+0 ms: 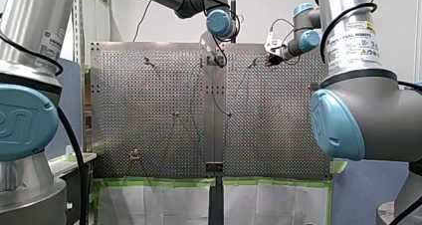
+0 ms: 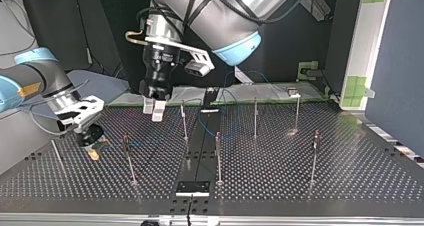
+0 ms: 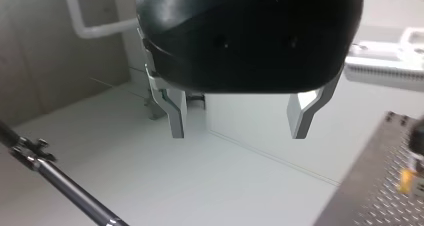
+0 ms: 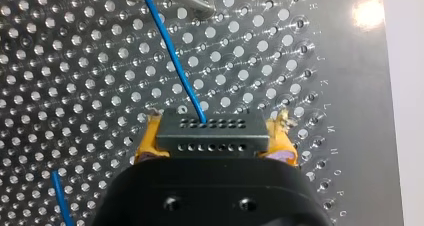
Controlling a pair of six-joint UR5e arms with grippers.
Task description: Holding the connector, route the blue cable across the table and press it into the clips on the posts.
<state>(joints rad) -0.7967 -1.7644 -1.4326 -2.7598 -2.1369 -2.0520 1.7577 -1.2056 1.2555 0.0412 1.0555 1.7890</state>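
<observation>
In the front view my right gripper (image 1: pixel 272 60) is over the far part of the perforated table (image 1: pixel 278 135). My left gripper (image 1: pixel 215 58) stands apart from it, at its left in this view. From here I cannot tell how either one's fingers stand. In the top view the right gripper sits close above the table surface. The nearest post (image 2: pixel 126 145) rises just beside it, on the side toward the left gripper, and most of the other posts stand farther off that same way. The clip on that post is too small to make out. In the left wrist view the left gripper's metal fingers (image 3: pixel 175 117) are spread wide with nothing between them, and the right gripper shows well off to one side. In the right wrist view the yellow pads (image 4: pixel 146 142) clamp the black connector (image 4: pixel 210 131) from both sides. The blue cable (image 4: pixel 175 61) leaves the connector and runs ahead over the holes. I judge the routing to be at an early stage, with the connector in hand and the cable not yet pressed home. The next move calls for carrying the connector past the nearest post with the cable taut, then lowering the cable squarely onto the clip. The free left gripper is available to push it in.
</observation>
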